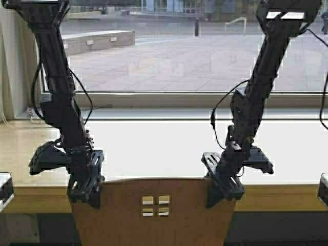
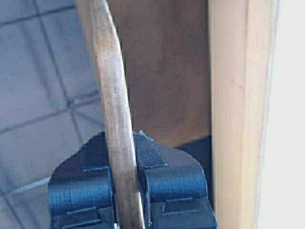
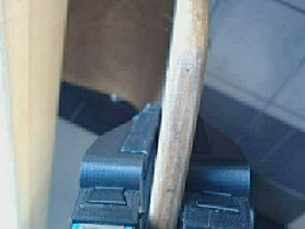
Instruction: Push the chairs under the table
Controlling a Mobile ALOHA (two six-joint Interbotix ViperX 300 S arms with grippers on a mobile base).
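Note:
One of the chairs point(image 1: 154, 212) stands at the bottom centre of the high view: a tan plywood backrest with four small square holes, its top edge level with the table's yellowish front edge point(image 1: 279, 197). My left gripper point(image 1: 84, 195) is shut on the backrest's upper left corner. My right gripper point(image 1: 224, 195) is shut on the upper right corner. In the left wrist view the backrest's edge point(image 2: 112, 86) runs between the fingers of the left gripper point(image 2: 123, 143), close to the table edge point(image 2: 233, 119). The right wrist view shows the backrest's edge point(image 3: 187, 81) clamped in the right gripper point(image 3: 178, 126), beside the table edge point(image 3: 33, 105).
The table's pale glossy top point(image 1: 164, 148) runs the full width under a large window point(image 1: 179, 56) that looks onto a paved square. Dark objects sit at the left edge point(image 1: 4, 188) and the right edge point(image 1: 323, 188) of the high view. Grey floor tiles point(image 2: 38, 105) lie below.

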